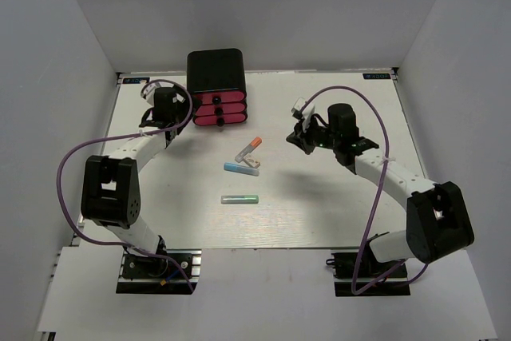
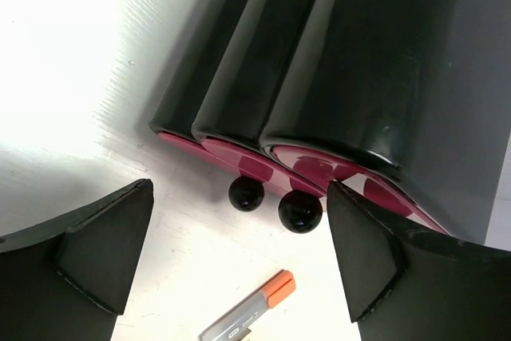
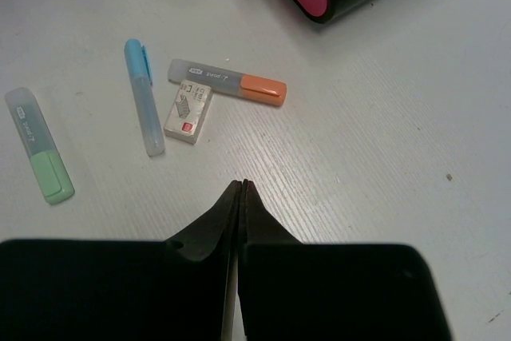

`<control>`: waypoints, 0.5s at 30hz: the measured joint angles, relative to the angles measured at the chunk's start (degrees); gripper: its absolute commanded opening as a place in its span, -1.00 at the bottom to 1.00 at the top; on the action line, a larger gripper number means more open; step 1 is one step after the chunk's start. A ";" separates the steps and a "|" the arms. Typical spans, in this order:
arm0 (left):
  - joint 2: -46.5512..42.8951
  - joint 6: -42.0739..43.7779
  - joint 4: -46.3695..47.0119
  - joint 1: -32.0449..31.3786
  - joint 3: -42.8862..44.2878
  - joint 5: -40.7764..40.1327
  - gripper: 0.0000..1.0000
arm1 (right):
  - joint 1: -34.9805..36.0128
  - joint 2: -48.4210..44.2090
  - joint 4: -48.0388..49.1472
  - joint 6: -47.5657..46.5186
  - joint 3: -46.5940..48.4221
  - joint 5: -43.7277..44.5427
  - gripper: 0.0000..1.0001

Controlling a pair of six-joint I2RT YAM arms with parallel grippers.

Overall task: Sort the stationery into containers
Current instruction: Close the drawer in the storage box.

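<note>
The black cabinet stands at the back with three pink-red drawers shut, one above the other. My left gripper hangs open just left of the drawer fronts. In the left wrist view its jaws stand wide, with two black knobs just beyond them and nothing held. On the table lie a grey marker with an orange tip, a white eraser, a light blue pen and a green marker. My right gripper is shut and empty, right of the pens; its tips hover above bare table.
The white table is bounded by grey walls on the left, right and back. Purple cables loop from both arms. The pens lie close together in the middle, with the eraser touching the grey marker.
</note>
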 measured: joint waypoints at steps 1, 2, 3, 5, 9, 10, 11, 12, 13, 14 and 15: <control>-0.13 0.00 -0.11 0.00 0.00 -0.28 0.98 | 0.00 -0.17 -0.09 0.00 -0.17 0.00 -1.00; -0.37 0.00 -0.26 0.00 -0.02 -0.61 0.98 | -0.02 -0.28 0.00 -0.02 -0.39 0.00 -1.00; -0.68 0.00 -0.28 0.00 -0.04 -0.85 0.98 | -0.02 -0.39 0.00 -0.02 -0.55 0.00 -1.00; -1.55 0.00 -0.15 0.00 -0.44 -1.49 0.98 | -0.04 -0.48 -0.02 -0.04 -0.90 0.00 -1.00; -2.73 0.66 0.20 0.00 -0.59 -1.79 0.93 | -0.04 -0.50 0.00 -0.07 -1.44 0.00 -1.00; -2.91 1.09 0.22 0.00 -0.59 -1.49 0.87 | -0.04 -0.52 0.00 -0.07 -1.53 0.00 -1.00; -2.99 1.79 0.17 0.02 -0.59 -0.98 0.78 | -0.04 -0.57 -0.04 -0.09 -1.68 0.00 -1.00; -3.10 2.51 0.20 0.00 -0.66 -0.37 0.67 | -0.04 -0.63 -0.02 -0.11 -1.84 0.02 -1.00; -3.37 3.39 0.48 -0.02 -1.01 0.28 0.43 | -0.04 -0.72 -0.04 -0.13 -1.95 0.02 -1.00; -3.76 4.04 0.87 -0.04 -1.75 1.20 0.30 | -0.04 -0.76 -0.04 -0.13 -1.97 0.02 -1.00; -4.46 4.87 1.60 -0.07 -3.02 2.16 0.18 | -0.04 -0.81 -0.02 -0.13 -1.99 0.04 -1.00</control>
